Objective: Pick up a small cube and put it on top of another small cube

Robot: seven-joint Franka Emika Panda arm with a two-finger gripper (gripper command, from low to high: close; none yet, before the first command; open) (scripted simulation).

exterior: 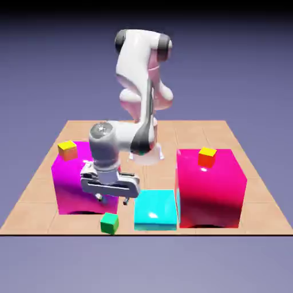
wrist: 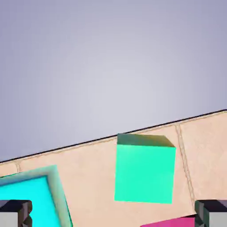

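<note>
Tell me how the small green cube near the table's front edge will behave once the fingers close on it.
The green cube looks rigid and flat-faced, so it probably won't roll or deform. Its glossy faces might slip. Pushed, it could slide off the nearby table edge.

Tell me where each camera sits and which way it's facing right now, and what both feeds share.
Exterior view: fixed, off the robot, above the table, looking down at the whole arm, hand and blocks.
Hand view: on the hand, looking along its fingers at the table's edge; only the two grey fingertips show.
Shared: the small green cube, the cyan block and a magenta block.
</note>
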